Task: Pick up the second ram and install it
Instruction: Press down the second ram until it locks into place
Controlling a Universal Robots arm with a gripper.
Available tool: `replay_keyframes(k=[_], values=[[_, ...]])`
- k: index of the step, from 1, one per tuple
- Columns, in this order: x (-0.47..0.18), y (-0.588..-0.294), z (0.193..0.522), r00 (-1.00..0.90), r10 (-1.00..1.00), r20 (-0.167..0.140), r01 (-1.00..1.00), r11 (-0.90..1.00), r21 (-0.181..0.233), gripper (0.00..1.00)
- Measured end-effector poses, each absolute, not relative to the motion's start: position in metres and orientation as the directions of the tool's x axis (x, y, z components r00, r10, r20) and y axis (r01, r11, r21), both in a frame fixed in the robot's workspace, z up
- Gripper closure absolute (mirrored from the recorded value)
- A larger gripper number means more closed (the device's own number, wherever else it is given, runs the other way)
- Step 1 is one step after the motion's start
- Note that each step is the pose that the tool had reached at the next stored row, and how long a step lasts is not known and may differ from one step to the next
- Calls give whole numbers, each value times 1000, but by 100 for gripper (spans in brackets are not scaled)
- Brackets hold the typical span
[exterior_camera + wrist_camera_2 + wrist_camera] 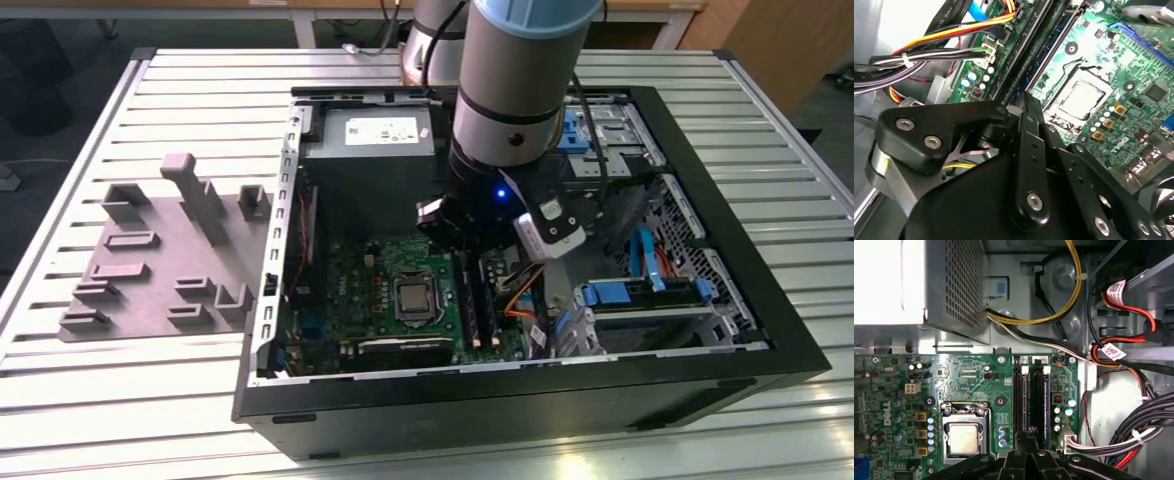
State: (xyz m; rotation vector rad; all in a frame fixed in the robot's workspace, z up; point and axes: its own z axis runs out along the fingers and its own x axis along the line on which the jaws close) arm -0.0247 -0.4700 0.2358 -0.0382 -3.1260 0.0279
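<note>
An open computer case [534, 385] lies on its side on a slatted metal table [80, 400], seen from above in the exterior view. The robot arm [514, 90] reaches down into the case. Its black gripper [461, 245] hangs low over the green motherboard [360, 290], just beside the processor [415, 298], on the exterior view's right of it.

In the first wrist view the gripper [1026, 440] sits directly over two long black memory sockets [1036, 390] that run beside the processor [964, 438]. The ram [1024, 395], a thin dark stick on edge, appears to stand in the socket nearer the processor, straight under the gripper. Whether it is fully seated cannot be told, nor whether the gripper is spread or clamped on the stick.

In the second wrist view the gripper [1026, 102] points at the same sockets, with the processor [1079, 100] close beside them.

A grey power supply [371, 140] sits beyond the processor, away from the case's near wall. Coloured cables [1124, 440] bundle on the far side of the sockets from the processor. A grey moulded tray [147, 260] lies outside the case, well apart from the processor, on the exterior view's left.
</note>
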Motion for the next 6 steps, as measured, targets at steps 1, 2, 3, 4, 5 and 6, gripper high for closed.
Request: replay_keyframes(k=[1, 2, 3, 4, 5, 6], values=[[-25, -470, 236, -1000, 25, 15, 24, 1000, -18, 89], [-25, -470, 236, -1000, 25, 15, 24, 1000, -18, 89], [-25, -470, 236, -1000, 25, 15, 24, 1000, -18, 89], [-25, -470, 236, -1000, 25, 15, 24, 1000, -18, 89], [-25, -470, 236, -1000, 25, 15, 24, 1000, -18, 89], [-25, -470, 236, -1000, 25, 15, 24, 1000, -18, 89]])
